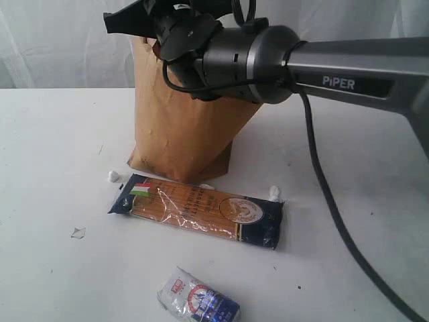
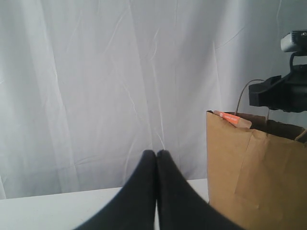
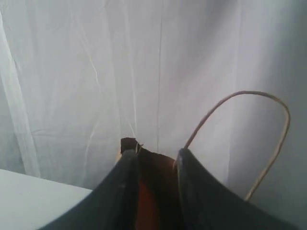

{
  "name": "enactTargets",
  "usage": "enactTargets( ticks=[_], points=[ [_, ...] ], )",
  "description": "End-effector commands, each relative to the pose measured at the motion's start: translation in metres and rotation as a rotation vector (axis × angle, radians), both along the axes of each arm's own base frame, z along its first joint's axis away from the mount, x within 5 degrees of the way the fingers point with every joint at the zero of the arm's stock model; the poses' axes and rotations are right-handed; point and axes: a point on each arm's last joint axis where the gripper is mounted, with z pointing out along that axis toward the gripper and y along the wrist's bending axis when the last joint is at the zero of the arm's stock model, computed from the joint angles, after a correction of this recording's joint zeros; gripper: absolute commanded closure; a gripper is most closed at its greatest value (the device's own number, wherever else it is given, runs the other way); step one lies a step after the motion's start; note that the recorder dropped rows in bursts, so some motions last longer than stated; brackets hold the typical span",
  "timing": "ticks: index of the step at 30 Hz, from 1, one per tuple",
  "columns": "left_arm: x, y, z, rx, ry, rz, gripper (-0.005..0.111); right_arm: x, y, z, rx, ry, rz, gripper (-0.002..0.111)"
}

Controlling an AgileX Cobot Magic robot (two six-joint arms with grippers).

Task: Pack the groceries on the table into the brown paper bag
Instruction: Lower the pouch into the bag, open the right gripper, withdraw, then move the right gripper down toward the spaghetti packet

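I stood watching the brown paper bag, which sat upright on the white surface; the right arm reached across over its open mouth. The right gripper hung just above the rim, beside the twisted paper handle; its jaws stood a little apart with something brown and orange in the gap. I could not tell whether they pinched it or had let it go. From the other side, the orange-labelled top of the brown pouch poked up just inside the bag's rim, so I took this for the drop of that pouch. The left gripper hovered off to one side of the bag, jaws pressed together and holding nothing.

In front of the bag lay the blue-orange spaghetti pack, flat and close to its foot; further out from the bag, beyond the spaghetti, lay the small white-blue packet.

To do this well, I judged, the pouch ought to be well below the rim before the jaws spread fully; the gripper should then rise straight up, clear of the handle loop, since a snag could tip the light, crumpled bag. The long spaghetti pack would probably need to go in end first.
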Motion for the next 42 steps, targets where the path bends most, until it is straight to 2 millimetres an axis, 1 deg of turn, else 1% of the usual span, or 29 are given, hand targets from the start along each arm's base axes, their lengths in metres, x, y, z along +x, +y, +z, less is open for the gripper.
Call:
enactTargets(
  ticks=[1, 9, 14, 15, 17, 19, 22, 25, 26, 28, 29, 30, 31, 32, 33, 34, 36, 38, 40, 42],
  points=[
    [-0.001, -0.001, -0.002, 0.018, -0.003, -0.01, 0.107, -0.007, -0.003, 0.02, 0.026, -0.027, 0.019, 0.08],
    [-0.001, -0.001, -0.002, 0.018, -0.003, -0.01, 0.107, -0.03, -0.001, 0.055, 0.061, -0.028, 0.161, 0.08],
    [-0.001, -0.001, -0.002, 0.018, -0.003, -0.01, 0.107, -0.047, 0.001, 0.074, 0.047, -0.011, 0.303, 0.081],
    [-0.001, -0.001, -0.002, 0.018, -0.003, -0.01, 0.107, -0.051, 0.001, 0.078, 0.024, -0.014, 0.34, 0.082],
    [-0.001, -0.001, -0.002, 0.018, -0.003, -0.01, 0.107, -0.062, 0.002, 0.086, -0.061, -0.041, 0.433, 0.087],
    [-0.001, -0.001, -0.002, 0.018, -0.003, -0.01, 0.107, -0.074, 0.003, 0.094, -0.14, -0.072, 0.537, 0.095],
    [-0.001, -0.001, -0.002, 0.018, -0.003, -0.01, 0.107, -0.09, -0.001, 0.107, -0.209, -0.113, 0.641, 0.108],
    [-0.001, -0.001, -0.002, 0.018, -0.003, -0.01, 0.107, -0.102, -0.004, 0.114, -0.305, -0.149, 0.722, 0.108],
    [-0.001, -0.001, -0.002, 0.018, -0.003, -0.01, 0.107, -0.106, -0.004, 0.114, -0.338, -0.149, 0.748, 0.108],
    [-0.001, -0.001, -0.002, 0.018, -0.003, -0.01, 0.107, -0.115, -0.007, 0.11, -0.459, -0.127, 0.828, 0.108],
    [-0.001, -0.001, -0.002, 0.018, -0.003, -0.01, 0.107, -0.119, -0.009, 0.107, -0.516, -0.097, 0.861, 0.108],
    [-0.001, -0.001, -0.002, 0.018, -0.003, -0.01, 0.107, -0.127, -0.018, 0.094, -0.65, 0.058, 0.92, 0.108],
    [-0.001, -0.001, -0.002, 0.018, -0.003, -0.01, 0.107, -0.13, -0.024, 0.087, -0.711, 0.161, 0.923, 0.108],
    [-0.001, -0.001, -0.002, 0.018, -0.003, -0.01, 0.107, -0.131, -0.038, 0.072, -0.833, 0.363, 0.882, 0.108],
    [-0.001, -0.001, -0.002, 0.018, -0.003, -0.01, 0.107, -0.131, -0.045, 0.067, -0.875, 0.456, 0.839, 0.108],
    [-0.001, -0.001, -0.002, 0.018, -0.003, -0.01, 0.107, -0.132, -0.056, 0.062, -0.914, 0.59, 0.754, 0.108],
    [-0.001, -0.001, -0.002, 0.018, -0.003, -0.01, 0.107, -0.136, -0.066, 0.062, -0.932, 0.693, 0.697, 0.108],
    [-0.001, -0.001, -0.002, 0.018, -0.003, -0.01, 0.107, -0.141, -0.071, 0.064, -0.869, 0.731, 0.663, 0.108],
    [-0.001, -0.001, -0.002, 0.018, -0.003, -0.01, 0.107, -0.148, -0.078, 0.059, -0.831, 0.785, 0.631, 0.108],
    [-0.001, -0.001, -0.002, 0.018, -0.003, -0.01, 0.107, -0.156, -0.086, 0.047, -0.801, 0.861, 0.596, 0.108]
  ],
)
